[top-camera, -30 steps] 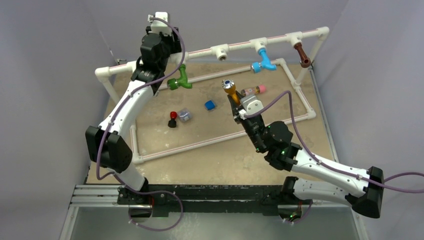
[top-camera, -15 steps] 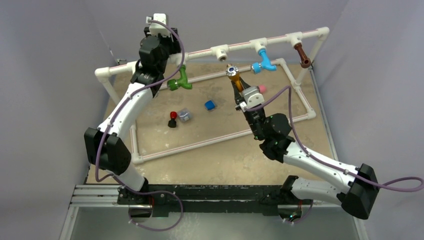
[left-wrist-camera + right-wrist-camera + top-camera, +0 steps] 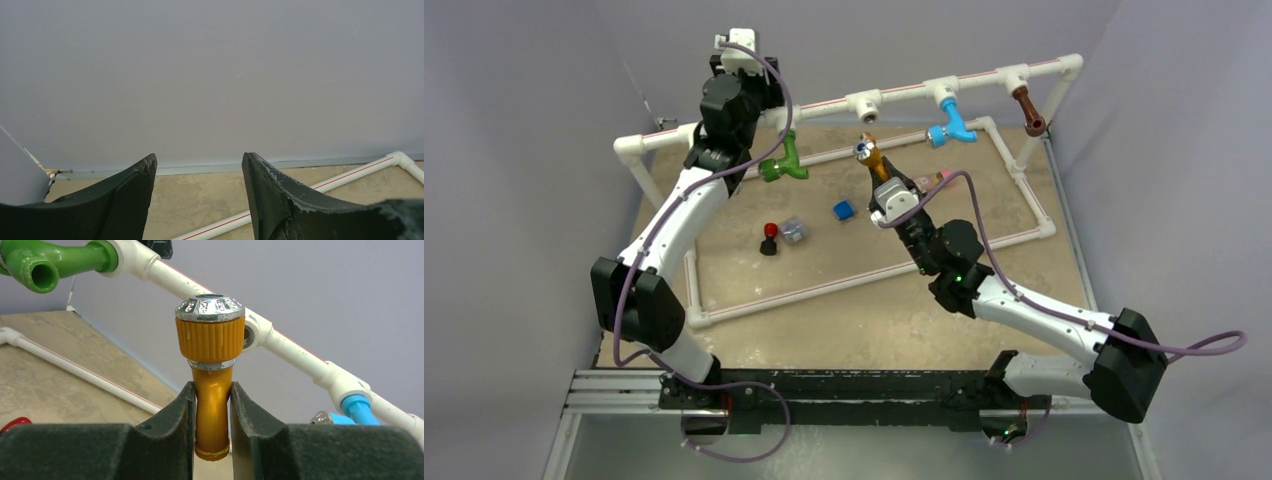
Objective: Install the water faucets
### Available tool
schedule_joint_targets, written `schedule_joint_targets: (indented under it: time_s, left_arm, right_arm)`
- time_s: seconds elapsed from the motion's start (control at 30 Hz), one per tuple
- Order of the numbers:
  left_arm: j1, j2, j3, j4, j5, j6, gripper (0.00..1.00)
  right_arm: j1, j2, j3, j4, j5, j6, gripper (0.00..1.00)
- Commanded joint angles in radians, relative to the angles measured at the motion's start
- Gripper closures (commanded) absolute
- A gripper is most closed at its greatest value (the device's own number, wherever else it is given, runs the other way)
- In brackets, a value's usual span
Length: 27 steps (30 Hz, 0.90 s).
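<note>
We pinch the orange faucet upright in our right gripper, collar just beside the open tee of the white rail, green faucet, blue faucet, brown faucet hanging from that rail, left gripper spread wide near its left end

Right tool clamps orange faucet at frame center, ridged head pointing up-left, near and below open white tee on pipe rail. Green faucet hangs on rail upper left, blue faucet and brown faucet upper right. Blue block lies on surface.
</note>
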Motion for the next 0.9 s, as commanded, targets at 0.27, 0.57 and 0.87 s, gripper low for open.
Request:
schedule_joint_targets:
  time_s: [0.27,0.57,0.87]
  left_arm:
    - [0.005,0.013,-0.051,-0.139,0.036,0.021,0.37]
    - [0.005,0.015,-0.046,-0.146,0.042,0.017,0.37]
    - [0.005,0.010,-0.047,-0.147,0.042,0.021,0.36]
  right_arm:
    - [-0.035,-0.015,0.053,0.130,0.000,-0.065,1.00]
    - [-0.050,0.028,0.080,0.152,-0.014,-0.054,1.00]
    - [-0.059,0.064,0.088,0.161,-0.019,-0.042,1.00]
